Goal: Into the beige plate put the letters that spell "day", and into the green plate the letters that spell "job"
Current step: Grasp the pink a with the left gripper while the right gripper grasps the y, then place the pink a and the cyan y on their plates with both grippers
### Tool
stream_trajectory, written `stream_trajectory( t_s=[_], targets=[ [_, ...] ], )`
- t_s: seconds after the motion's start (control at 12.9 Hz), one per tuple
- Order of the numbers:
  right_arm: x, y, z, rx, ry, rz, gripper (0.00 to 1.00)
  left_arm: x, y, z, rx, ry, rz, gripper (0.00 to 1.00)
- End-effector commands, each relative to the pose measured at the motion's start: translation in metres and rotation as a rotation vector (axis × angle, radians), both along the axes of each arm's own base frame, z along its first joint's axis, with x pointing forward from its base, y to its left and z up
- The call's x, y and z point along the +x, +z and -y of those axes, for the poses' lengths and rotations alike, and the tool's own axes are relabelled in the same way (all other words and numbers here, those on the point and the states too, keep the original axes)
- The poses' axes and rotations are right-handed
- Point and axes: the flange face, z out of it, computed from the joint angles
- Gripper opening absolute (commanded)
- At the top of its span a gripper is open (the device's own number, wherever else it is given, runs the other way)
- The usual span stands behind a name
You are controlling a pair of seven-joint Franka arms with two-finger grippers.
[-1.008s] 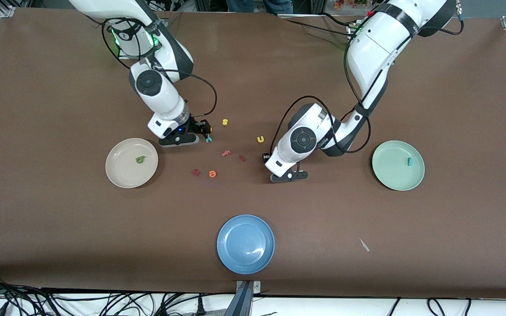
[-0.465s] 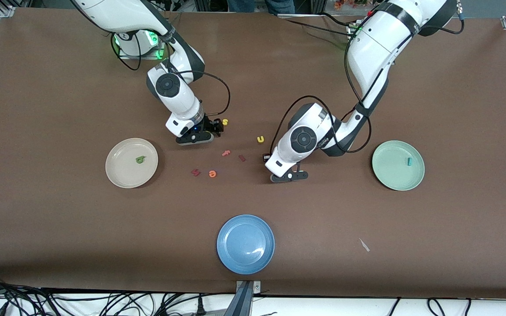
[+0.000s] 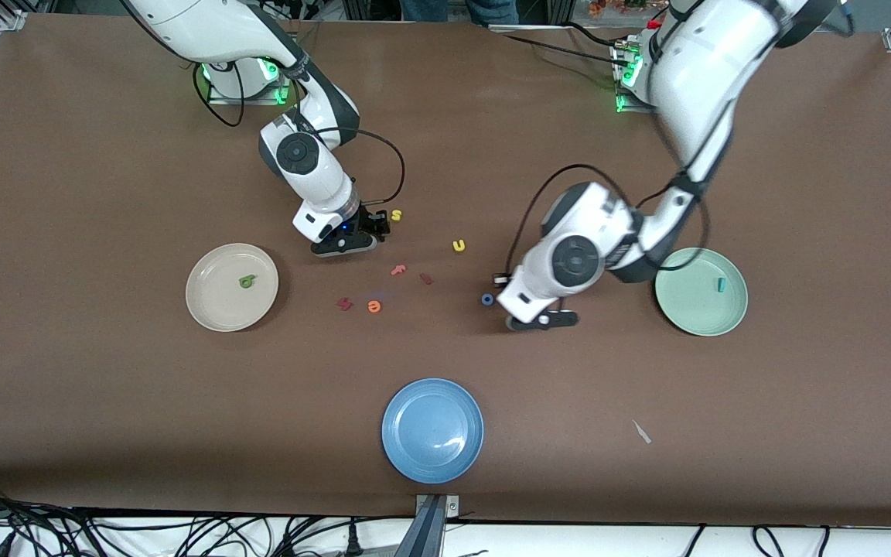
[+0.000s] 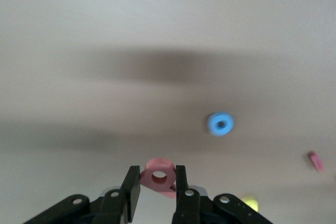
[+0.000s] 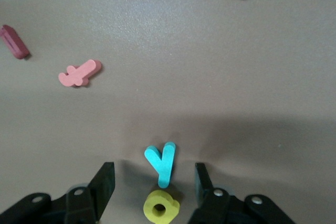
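My left gripper (image 4: 157, 170) is shut on the pinkish-red b (image 4: 160, 174), held above the table. In the front view this gripper (image 3: 542, 319) is between the blue ring o (image 3: 486, 299) and the green plate (image 3: 701, 291), which holds the teal j (image 3: 720, 285). The o (image 4: 220, 124) lies flat on the table. My right gripper (image 5: 154, 174) is open low over the teal y (image 5: 161, 163) and the yellow looped letter (image 5: 161, 206), both between its fingers and untouched. The front view hides both under that gripper (image 3: 343, 244). The beige plate (image 3: 213, 305) holds the green looped letter (image 3: 247, 281).
Loose letters lie mid-table: yellow s (image 3: 396, 215), yellow u (image 3: 459, 245), a pink one (image 3: 398, 270), two dark red ones (image 3: 426, 278) (image 3: 345, 304) and orange e (image 3: 373, 306). A blue plate (image 3: 432, 430) sits nearest the front camera. A white scrap (image 3: 641, 432) lies beside it.
The left gripper closed on the b and carried it toward the green plate, uncovering the blue o. The right arm moved from beside the beige plate toward the yellow s, its fingers narrowing.
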Motion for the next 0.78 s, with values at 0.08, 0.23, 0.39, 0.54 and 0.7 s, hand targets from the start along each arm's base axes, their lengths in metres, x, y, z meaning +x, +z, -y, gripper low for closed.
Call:
stream_trajectory(
  t_s=[0.08,0.23,0.39,0.54,0.7],
  targets=[
    [-0.004,-0.004,0.001,0.0,0.0,0.013,0.58,0.013,0.084,-0.121,-0.008,-0.015,-0.057,0.0],
    [-0.005,-0.004,0.001,-0.004,0.014,0.018,0.54,0.017,0.076,-0.178,-0.004,-0.05,-0.103,0.03],
    [-0.004,-0.005,0.003,-0.008,0.014,0.019,0.47,0.018,0.046,-0.235,0.017,-0.112,-0.149,0.03],
    [-0.004,-0.008,0.003,-0.014,0.029,0.021,0.45,0.018,0.005,-0.273,0.032,-0.159,-0.197,0.03],
    [-0.003,-0.009,0.006,-0.023,0.038,0.026,0.38,0.015,-0.034,-0.299,0.064,-0.186,-0.246,0.03]
  ],
)
